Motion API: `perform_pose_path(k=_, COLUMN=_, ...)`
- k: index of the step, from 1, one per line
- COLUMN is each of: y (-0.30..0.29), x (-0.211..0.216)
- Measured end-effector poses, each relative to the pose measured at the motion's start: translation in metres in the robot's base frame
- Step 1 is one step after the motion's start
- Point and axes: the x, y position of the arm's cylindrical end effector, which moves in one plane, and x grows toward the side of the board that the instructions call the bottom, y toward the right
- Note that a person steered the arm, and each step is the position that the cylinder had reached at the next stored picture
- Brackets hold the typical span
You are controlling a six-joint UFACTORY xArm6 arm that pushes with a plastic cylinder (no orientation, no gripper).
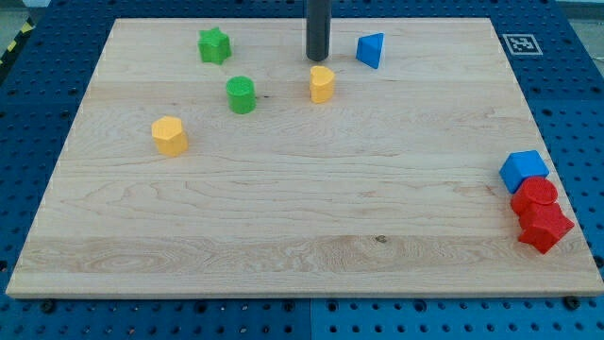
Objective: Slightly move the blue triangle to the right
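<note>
My tip point(317, 59): lower end of the dark rod, coming down from the view's top edge. No pincer on this arm, just the bare rod, so nothing spread or pinching. Tip sits just above the yellow block point(322, 83), near it, contact unclear. Blue triangle point(371, 49) lies to the tip's right, near but apart, close to the board's top edge. Green cylinder point(242, 94) to the left and lower; green star point(214, 45) further left, near the top. Yellow hexagon block point(170, 135) lower left, well apart. Far right edge of the wooden board point(283, 236): blue cube point(523, 170), red cylinder point(535, 195) and red star point(545, 227), clustered, touching.
</note>
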Motion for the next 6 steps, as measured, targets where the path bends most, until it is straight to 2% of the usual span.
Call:
perform_pose_path(k=1, y=0.005, x=-0.001)
perform_pose_path(k=3, y=0.054, x=-0.001)
perform_pose_path(k=6, y=0.057, x=0.001)
